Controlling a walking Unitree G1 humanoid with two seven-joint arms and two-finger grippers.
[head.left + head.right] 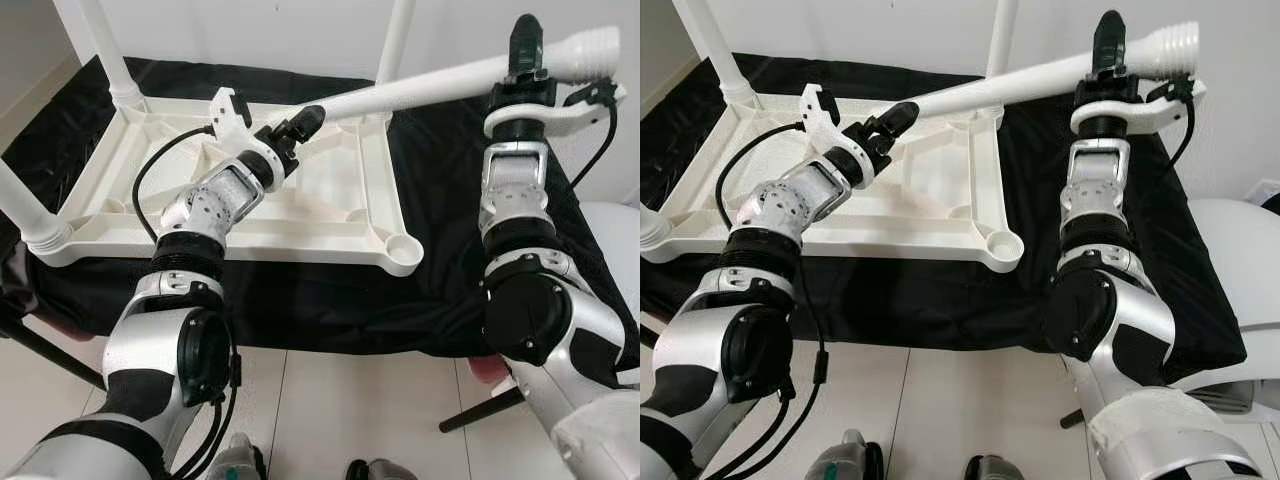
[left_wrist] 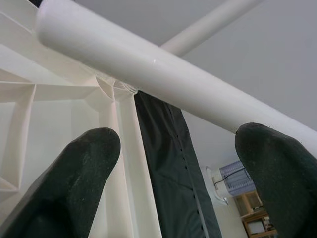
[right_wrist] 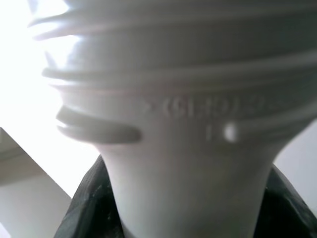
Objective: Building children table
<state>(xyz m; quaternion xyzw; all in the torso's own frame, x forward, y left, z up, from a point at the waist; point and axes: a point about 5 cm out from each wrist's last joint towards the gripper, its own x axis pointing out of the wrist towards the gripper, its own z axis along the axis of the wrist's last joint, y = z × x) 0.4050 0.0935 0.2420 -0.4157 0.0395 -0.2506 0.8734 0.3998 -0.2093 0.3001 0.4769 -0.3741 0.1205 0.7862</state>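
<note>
A white table top [image 1: 330, 215] lies upside down on a black cloth, with three white legs standing up from its corners [image 1: 110, 50]. The near right corner socket [image 1: 405, 248] is bare. A loose white leg [image 1: 430, 85] slants across above the top, its threaded end [image 3: 188, 64] to the right. My right gripper [image 1: 525, 45] is shut on that leg just below the thread. My left gripper [image 1: 303, 122] is at the leg's lower end, open, with the leg [image 2: 148, 69] lying just beyond its fingertips [image 2: 84, 163].
The black cloth [image 1: 450, 230] covers a low platform that ends just in front of me, with white tiled floor [image 1: 350, 410] below. A white wall stands behind, and a white rounded object [image 1: 1240, 260] sits at the right.
</note>
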